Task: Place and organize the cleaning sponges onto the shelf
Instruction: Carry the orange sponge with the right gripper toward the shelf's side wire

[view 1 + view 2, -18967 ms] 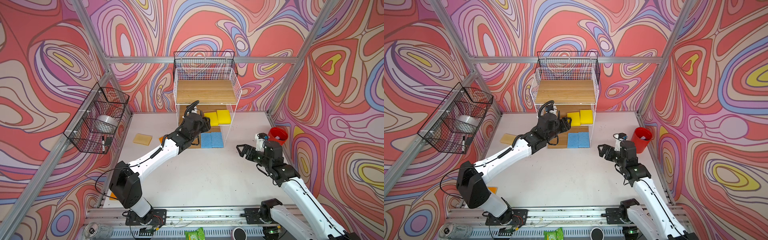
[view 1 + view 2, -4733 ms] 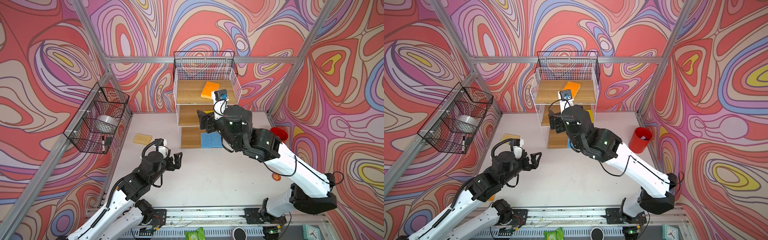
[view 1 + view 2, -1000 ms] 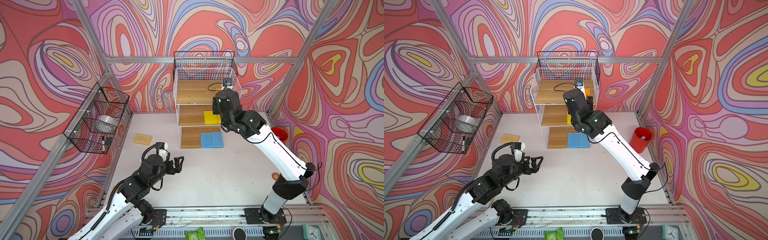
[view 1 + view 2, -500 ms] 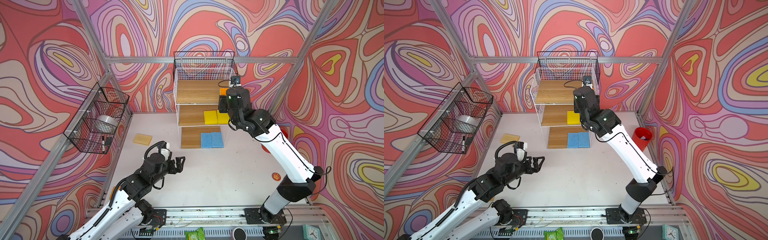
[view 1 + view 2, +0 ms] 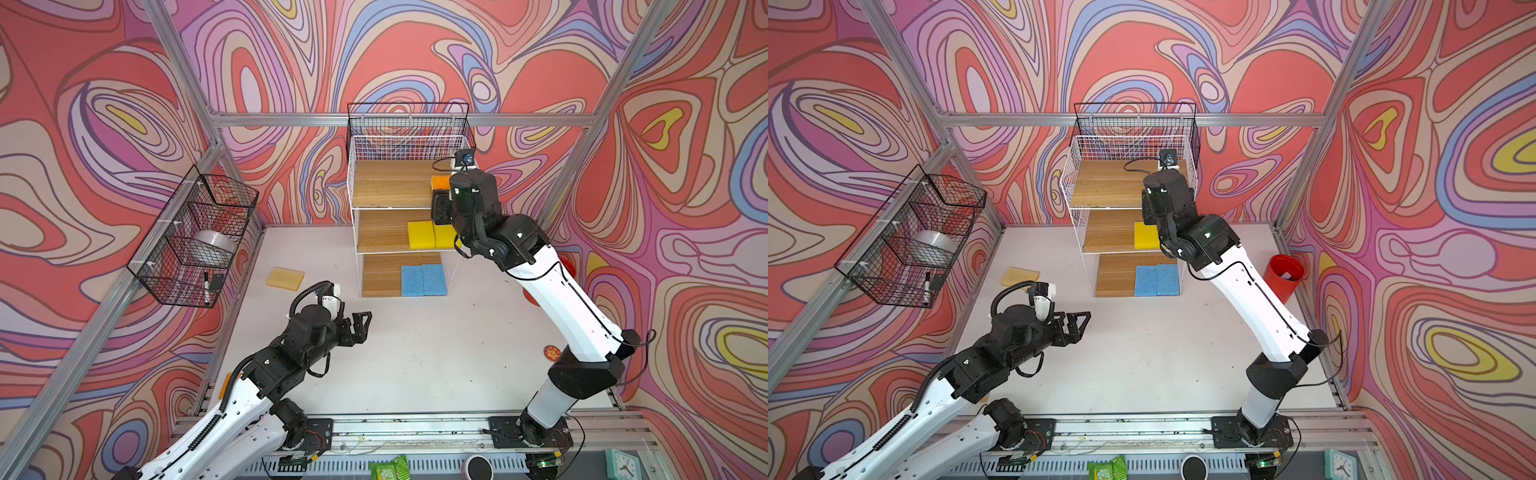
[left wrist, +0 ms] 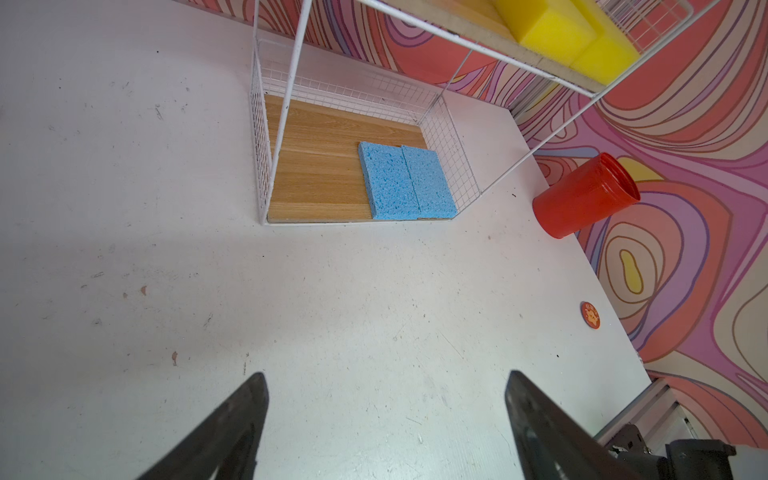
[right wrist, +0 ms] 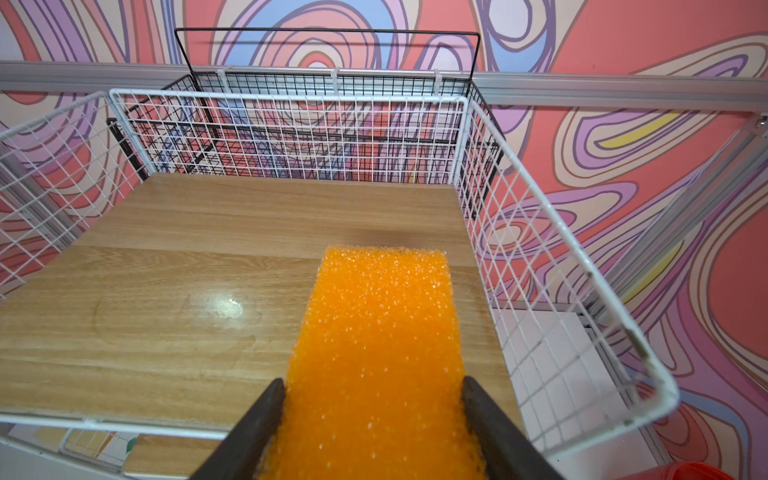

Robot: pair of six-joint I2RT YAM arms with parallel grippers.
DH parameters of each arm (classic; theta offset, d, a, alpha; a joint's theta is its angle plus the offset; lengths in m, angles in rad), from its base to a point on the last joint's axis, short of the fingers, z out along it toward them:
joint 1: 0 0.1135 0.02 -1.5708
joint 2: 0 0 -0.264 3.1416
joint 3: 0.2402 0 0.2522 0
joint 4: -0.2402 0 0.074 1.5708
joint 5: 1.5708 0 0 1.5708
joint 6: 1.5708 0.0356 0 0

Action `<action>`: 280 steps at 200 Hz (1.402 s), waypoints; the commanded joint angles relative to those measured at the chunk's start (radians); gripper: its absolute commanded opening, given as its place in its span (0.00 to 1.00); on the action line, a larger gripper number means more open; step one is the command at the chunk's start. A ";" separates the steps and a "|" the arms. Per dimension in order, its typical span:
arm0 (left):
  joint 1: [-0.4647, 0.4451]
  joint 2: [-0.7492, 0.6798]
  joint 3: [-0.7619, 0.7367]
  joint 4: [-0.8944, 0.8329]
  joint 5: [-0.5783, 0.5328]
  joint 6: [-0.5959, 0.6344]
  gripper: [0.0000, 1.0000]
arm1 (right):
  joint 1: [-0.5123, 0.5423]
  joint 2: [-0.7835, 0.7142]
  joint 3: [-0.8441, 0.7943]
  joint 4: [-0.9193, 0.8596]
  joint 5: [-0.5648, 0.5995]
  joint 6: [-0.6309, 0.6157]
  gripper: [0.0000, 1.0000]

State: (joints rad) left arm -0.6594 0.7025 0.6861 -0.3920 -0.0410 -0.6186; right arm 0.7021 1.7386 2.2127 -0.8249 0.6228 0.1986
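While the left gripper (image 6: 384, 374) hangs spread wide and empty just above the table (image 6: 124, 208), the right gripper (image 7: 374, 380) is clamped on an orange sponge (image 7: 378, 324), with one finger (image 7: 257, 424) pressed to each long edge at its near end. Beyond those fingers the sponge stretches out over the top board of the shelf (image 7: 286, 99), close to the right-hand wire wall. Whether it rests flat on the wood or hangs a little above it, I cannot tell. Farther on, behind the shelf's back wall, hangs a black basket (image 7: 328, 54).

Ahead of the left gripper, the shelf's bottom board carries two blue sponges (image 6: 405, 180), side by side and touching, at its right end. Above them two yellow sponges (image 6: 548, 25) sit together on the middle board. Farther off to that gripper's right, a red cup (image 6: 582, 195) sits by the wall. In both top views a tan sponge (image 5: 285, 278) lies alone on the table, off the shelf, ahead and to the left of the left gripper.
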 commanded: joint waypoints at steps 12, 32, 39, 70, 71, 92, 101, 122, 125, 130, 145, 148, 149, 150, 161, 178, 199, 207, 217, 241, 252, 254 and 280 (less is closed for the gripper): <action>0.002 0.002 -0.020 0.033 0.001 -0.017 0.90 | -0.016 0.056 0.053 0.000 0.000 -0.013 0.67; 0.002 0.005 -0.021 0.035 0.002 -0.017 0.90 | -0.034 0.070 0.058 -0.001 -0.007 0.003 0.67; 0.002 0.005 -0.023 0.035 0.002 -0.017 0.90 | -0.041 0.071 0.057 -0.001 -0.013 0.009 0.67; 0.002 0.003 -0.025 0.033 -0.005 -0.012 0.90 | -0.062 0.085 0.061 0.005 -0.023 0.019 0.67; 0.002 0.003 -0.026 0.033 -0.005 -0.012 0.90 | -0.061 0.085 0.061 0.005 -0.023 0.020 0.67; 0.003 0.005 -0.026 0.033 -0.006 -0.013 0.90 | -0.066 0.092 0.055 0.008 -0.026 0.025 0.71; 0.003 0.005 -0.026 0.033 -0.006 -0.012 0.90 | -0.067 0.090 0.048 0.014 -0.027 0.025 0.76; 0.003 0.003 -0.026 0.032 -0.009 -0.011 0.90 | -0.067 0.082 0.032 0.030 -0.036 0.022 0.86; 0.003 0.003 -0.026 0.032 -0.009 -0.011 0.91 | -0.067 0.081 0.029 0.031 -0.036 0.021 0.87; 0.003 0.003 -0.026 0.032 -0.008 -0.010 0.91 | -0.066 0.080 0.028 0.034 -0.037 0.020 0.88; 0.003 0.003 -0.023 0.030 -0.010 -0.011 0.91 | -0.067 0.074 0.018 0.042 -0.043 0.016 0.92; 0.002 0.004 -0.022 0.030 -0.010 -0.012 0.91 | -0.067 0.072 0.017 0.042 -0.044 0.016 0.92; 0.002 0.004 -0.022 0.031 -0.010 -0.011 0.91 | -0.067 0.072 0.017 0.043 -0.044 0.016 0.92; 0.003 0.005 -0.022 0.030 -0.010 -0.011 0.91 | -0.067 0.072 0.016 0.044 -0.045 0.016 0.92; 0.003 0.005 -0.019 0.028 -0.009 -0.011 0.91 | -0.067 0.066 0.011 0.047 -0.055 0.013 0.93; 0.002 0.006 -0.013 0.027 -0.009 -0.011 0.91 | -0.066 0.057 0.003 0.053 -0.068 0.010 0.94; 0.002 0.010 -0.004 0.022 -0.008 -0.010 0.91 | -0.067 0.039 -0.012 0.068 -0.087 0.001 0.96; 0.003 0.009 -0.002 0.019 -0.007 -0.009 0.91 | -0.067 0.025 -0.022 0.075 -0.094 -0.003 0.96; 0.003 0.011 0.000 0.019 -0.008 -0.009 0.91 | -0.067 -0.004 -0.032 0.083 -0.104 -0.008 0.97; 0.002 0.016 0.001 0.022 -0.007 -0.010 0.91 | -0.067 -0.030 -0.046 0.091 -0.113 -0.018 0.98; 0.002 0.019 0.002 0.024 -0.004 -0.011 0.91 | -0.067 -0.038 -0.052 0.090 -0.109 -0.022 0.98; 0.001 0.021 0.002 0.024 -0.002 -0.011 0.91 | -0.067 -0.040 -0.053 0.090 -0.109 -0.023 0.98; 0.002 0.028 0.013 0.023 0.004 -0.011 0.91 | -0.067 -0.068 -0.077 0.099 -0.114 -0.024 0.98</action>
State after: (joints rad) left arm -0.6594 0.7238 0.6716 -0.3759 -0.0414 -0.6220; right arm 0.6399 1.7119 2.1654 -0.7475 0.5224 0.1871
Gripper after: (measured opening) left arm 0.910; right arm 0.984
